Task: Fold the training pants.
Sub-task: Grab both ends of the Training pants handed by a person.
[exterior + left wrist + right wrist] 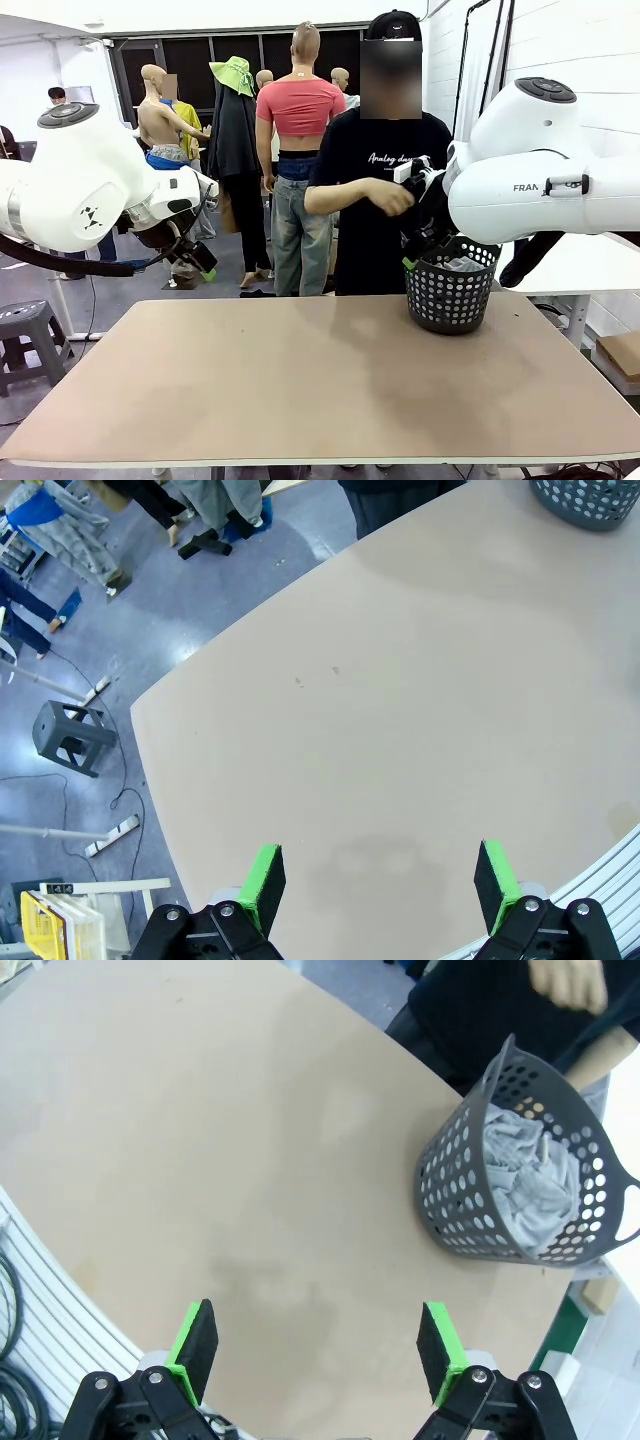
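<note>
inside, the basket holds crumpled training pants.

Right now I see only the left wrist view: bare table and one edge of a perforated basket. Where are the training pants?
Observer: The training pants lie crumpled inside the basket; the right wrist view looks into it.
Operator: Is the person touching them?
Observer: No. In the front view the person's hand is raised above the basket, apart from it.
Operator: And the right hand?
Observer: The right hand is open and empty, above the table beside the basket.
</note>
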`<move>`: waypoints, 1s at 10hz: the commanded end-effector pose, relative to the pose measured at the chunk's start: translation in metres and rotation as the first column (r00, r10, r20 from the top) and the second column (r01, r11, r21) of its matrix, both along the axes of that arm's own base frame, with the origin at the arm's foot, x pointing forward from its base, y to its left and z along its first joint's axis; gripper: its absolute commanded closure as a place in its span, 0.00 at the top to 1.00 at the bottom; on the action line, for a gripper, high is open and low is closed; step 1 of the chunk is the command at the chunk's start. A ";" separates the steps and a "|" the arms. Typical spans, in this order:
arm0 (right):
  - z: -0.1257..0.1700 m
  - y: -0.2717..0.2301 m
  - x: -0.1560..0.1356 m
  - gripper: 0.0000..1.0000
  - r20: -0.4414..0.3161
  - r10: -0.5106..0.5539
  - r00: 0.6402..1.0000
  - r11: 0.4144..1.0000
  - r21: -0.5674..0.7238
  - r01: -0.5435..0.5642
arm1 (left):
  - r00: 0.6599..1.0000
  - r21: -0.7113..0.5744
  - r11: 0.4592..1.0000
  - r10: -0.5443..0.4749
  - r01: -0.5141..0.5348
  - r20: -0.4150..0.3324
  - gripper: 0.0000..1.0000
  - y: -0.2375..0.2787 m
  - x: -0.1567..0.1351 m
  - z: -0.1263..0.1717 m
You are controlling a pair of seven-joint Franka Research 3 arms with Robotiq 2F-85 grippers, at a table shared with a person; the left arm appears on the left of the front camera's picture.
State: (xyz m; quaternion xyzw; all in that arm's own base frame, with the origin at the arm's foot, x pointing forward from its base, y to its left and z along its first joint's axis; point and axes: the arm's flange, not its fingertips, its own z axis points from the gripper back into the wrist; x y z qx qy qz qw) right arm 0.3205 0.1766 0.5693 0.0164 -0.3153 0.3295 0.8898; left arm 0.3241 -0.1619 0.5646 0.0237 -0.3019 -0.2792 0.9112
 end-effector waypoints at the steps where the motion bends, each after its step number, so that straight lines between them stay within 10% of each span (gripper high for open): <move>1: 0.000 0.001 0.000 1.00 0.005 0.005 1.000 1.000 0.006 -0.005 | 1.000 -0.016 1.000 -0.004 0.004 0.006 1.00 0.000 0.000 -0.001; 10: 0.000 0.001 0.000 1.00 0.005 0.005 1.000 1.000 0.006 -0.005 | 1.000 -0.016 1.000 -0.004 0.004 0.006 1.00 0.000 0.000 -0.001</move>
